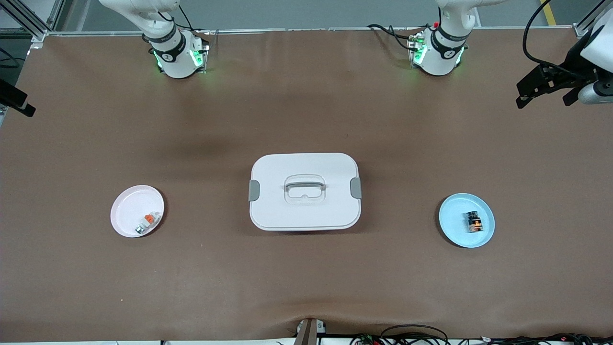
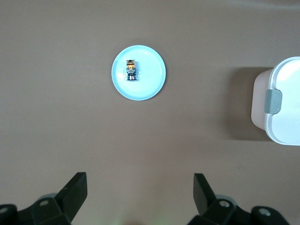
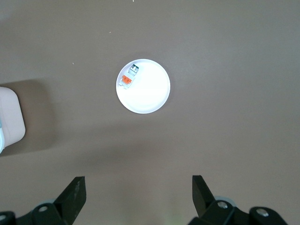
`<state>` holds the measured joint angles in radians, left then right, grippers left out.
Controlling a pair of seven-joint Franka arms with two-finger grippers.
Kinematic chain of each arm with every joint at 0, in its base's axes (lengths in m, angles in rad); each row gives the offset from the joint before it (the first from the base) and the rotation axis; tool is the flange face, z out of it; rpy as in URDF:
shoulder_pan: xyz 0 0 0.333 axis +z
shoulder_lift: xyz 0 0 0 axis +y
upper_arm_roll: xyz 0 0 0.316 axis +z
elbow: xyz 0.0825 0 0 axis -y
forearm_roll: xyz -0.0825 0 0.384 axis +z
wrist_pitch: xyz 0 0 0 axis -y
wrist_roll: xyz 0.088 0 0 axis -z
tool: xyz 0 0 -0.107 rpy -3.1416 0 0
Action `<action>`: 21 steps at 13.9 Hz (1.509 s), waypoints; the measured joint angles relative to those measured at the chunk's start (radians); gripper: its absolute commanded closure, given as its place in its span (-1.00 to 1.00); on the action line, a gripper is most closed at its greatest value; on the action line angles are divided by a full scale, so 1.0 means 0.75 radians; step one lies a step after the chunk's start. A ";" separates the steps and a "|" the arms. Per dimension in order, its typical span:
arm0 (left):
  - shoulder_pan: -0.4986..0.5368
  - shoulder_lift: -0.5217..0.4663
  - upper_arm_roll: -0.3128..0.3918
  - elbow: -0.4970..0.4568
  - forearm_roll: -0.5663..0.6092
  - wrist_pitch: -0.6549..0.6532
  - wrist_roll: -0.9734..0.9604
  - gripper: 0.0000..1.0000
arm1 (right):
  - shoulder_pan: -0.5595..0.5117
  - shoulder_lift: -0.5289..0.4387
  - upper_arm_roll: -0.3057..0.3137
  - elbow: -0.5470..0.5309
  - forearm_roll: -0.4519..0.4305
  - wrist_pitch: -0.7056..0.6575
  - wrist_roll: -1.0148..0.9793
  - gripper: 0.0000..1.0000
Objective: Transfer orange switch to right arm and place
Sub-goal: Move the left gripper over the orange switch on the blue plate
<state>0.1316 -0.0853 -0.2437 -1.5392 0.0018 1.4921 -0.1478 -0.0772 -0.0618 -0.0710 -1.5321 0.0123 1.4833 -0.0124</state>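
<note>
We are eyeing the orange switch (image 2: 131, 70) lying on the blue plate (image 2: 152, 84): probably light, rigid, best pinched across its dark sides. Left gripper (image 2: 139, 192) and right gripper (image 3: 138, 191) are both hanging high with jaws spread.

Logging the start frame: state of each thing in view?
orange switch: lying in the blue plate, untouched
white piece with orange cap: lying in the pink plate
white box: lid on, side latches down
left pincer: open, empty, above the table
right pincer: open, empty, above the table
</note>
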 measured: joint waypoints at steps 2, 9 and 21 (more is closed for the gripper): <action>0.000 0.000 0.000 0.000 0.000 -0.002 0.000 -1.00 | 0.000 0.000 0.000 0.000 0.000 0.001 0.000 -1.00; 0.003 0.011 0.001 0.019 0.000 -0.009 0.000 -1.00 | 0.000 0.000 0.000 0.000 0.000 0.001 0.000 -1.00; 0.022 0.261 0.005 -0.100 0.089 0.267 0.211 -1.00 | 0.000 0.000 0.003 0.000 0.000 0.001 0.000 -1.00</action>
<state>0.1484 0.1101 -0.2397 -1.6144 0.0685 1.6920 0.0104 -0.0772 -0.0617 -0.0687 -1.5318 0.0123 1.4842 -0.0124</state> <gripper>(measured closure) 0.000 0.000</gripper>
